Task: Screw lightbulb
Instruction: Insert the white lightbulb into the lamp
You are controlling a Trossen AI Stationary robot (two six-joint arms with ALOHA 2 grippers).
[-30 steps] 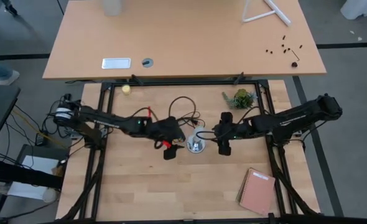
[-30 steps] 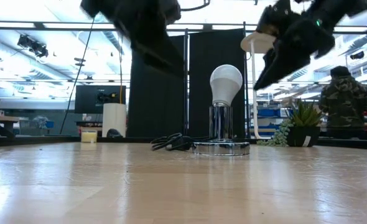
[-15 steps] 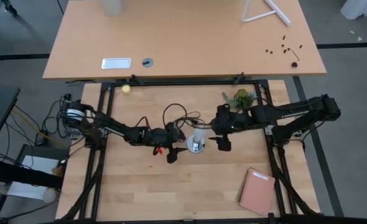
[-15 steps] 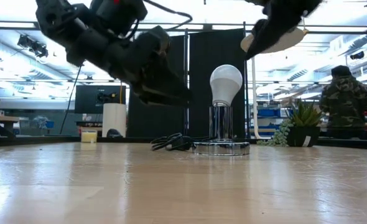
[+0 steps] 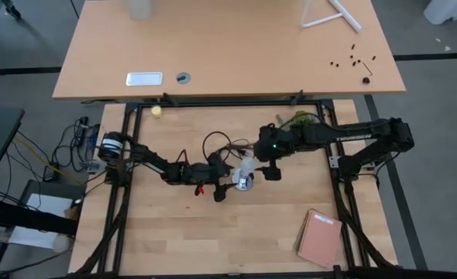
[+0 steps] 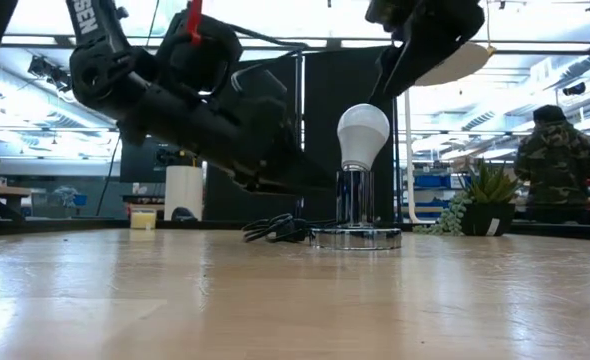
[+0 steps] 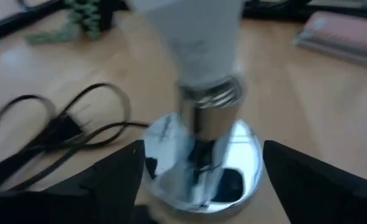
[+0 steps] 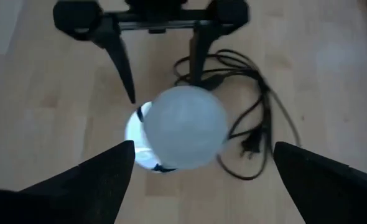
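Both arms have closed in on the lightbulb (image 6: 363, 135), which stands upright in its socket disc (image 6: 355, 238) mid-table. The left gripper (image 5: 222, 190) spreads low around the socket; the right gripper (image 8: 199, 180) gapes above the bulb, ready to twist.

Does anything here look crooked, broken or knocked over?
Nothing stands out. The lightbulb stands upright in its shiny socket base, which sits flat on the table. The black cord lies in loose loops behind it. The left gripper and right gripper are both open around the bulb, not touching it.
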